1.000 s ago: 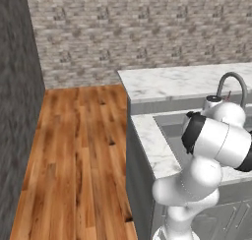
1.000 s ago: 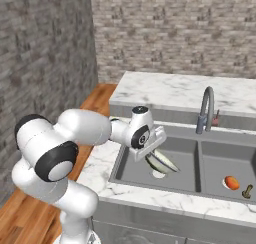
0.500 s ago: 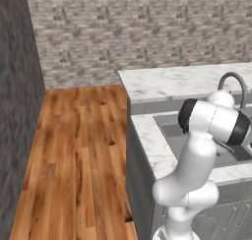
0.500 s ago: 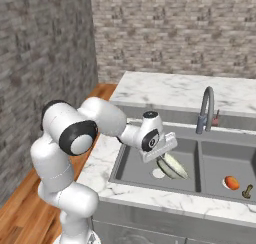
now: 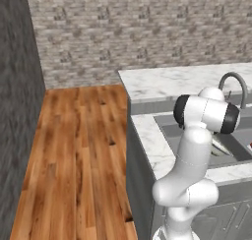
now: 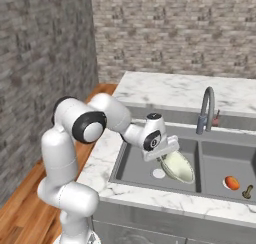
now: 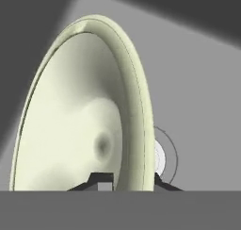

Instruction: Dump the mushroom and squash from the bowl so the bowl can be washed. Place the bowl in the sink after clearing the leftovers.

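Right base view: the two-finger gripper [image 6: 169, 157] pinches the pale greenish-white glossy bowl [image 6: 178, 167] by its rim, tilted low in the dark grey two-basin sink [image 6: 150, 158], seemingly resting there. Part the fingers slowly, then lift straight clear.

Bowl [image 6: 178, 166] tilted in the sink's [image 6: 135, 164] left basin, seemingly pinched by pincer [image 6: 165, 155].

One bowl [image 6: 178, 166], one two-basin sink [image 6: 134, 163] with one arched faucet [image 6: 207, 108], one orange piece [image 6: 231, 182] and one small mushroom [image 6: 247, 192].
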You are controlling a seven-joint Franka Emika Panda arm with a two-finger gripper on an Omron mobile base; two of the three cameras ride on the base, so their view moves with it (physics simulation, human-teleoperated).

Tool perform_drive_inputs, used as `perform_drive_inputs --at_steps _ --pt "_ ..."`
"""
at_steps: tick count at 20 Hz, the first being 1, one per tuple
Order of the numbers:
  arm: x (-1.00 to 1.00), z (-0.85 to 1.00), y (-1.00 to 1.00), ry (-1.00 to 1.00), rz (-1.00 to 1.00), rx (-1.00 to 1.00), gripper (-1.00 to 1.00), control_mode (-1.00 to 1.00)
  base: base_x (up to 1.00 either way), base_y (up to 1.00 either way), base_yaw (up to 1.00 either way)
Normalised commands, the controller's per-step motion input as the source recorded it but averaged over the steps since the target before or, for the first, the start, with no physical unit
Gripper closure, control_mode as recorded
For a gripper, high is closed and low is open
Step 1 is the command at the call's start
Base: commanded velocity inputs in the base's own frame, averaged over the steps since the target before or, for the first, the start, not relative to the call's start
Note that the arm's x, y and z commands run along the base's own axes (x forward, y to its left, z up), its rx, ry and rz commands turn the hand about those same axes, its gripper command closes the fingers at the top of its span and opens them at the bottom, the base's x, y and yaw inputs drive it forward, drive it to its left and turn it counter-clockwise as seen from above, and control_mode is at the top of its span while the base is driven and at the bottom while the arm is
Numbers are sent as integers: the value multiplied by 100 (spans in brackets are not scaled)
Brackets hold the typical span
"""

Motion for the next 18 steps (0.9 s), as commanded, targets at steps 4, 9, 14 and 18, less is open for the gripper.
perform_drive_inputs --at_steps 4,9,14,18 --pt "26 -27 0 4 -11 16 100 -100 0 0 0" --pt "35 -26 -3 5 -9 12 100 -100 0 0 0" --pt "6 -49 -7 0 -3 3 100 -100 0 0 0" --pt "0 -47 0 2 -1 0 100 -100 0 0 0"
